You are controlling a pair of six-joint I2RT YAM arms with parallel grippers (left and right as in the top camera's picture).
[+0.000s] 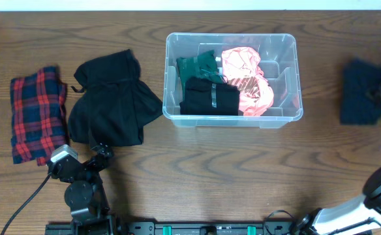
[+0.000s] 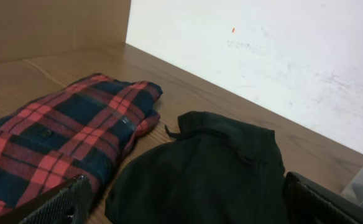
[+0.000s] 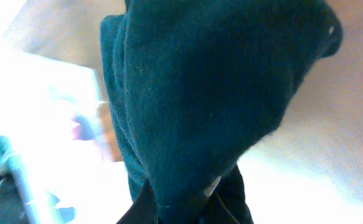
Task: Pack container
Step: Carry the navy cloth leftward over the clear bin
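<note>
Black garment just beside container rim

Overhead view's evenly lit and sharp, soft shadows, glints on the container; only the dark blue cloth at the right edge and the moving right arm are smeared. Left wrist view's crisp on the plaid shirt, white wall bright. Right wrist view's blown out on the left, all soft.

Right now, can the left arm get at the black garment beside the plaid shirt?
Probably yes: the left tool is open right at the near edge of the black garment, and nothing lies in the way.
</note>
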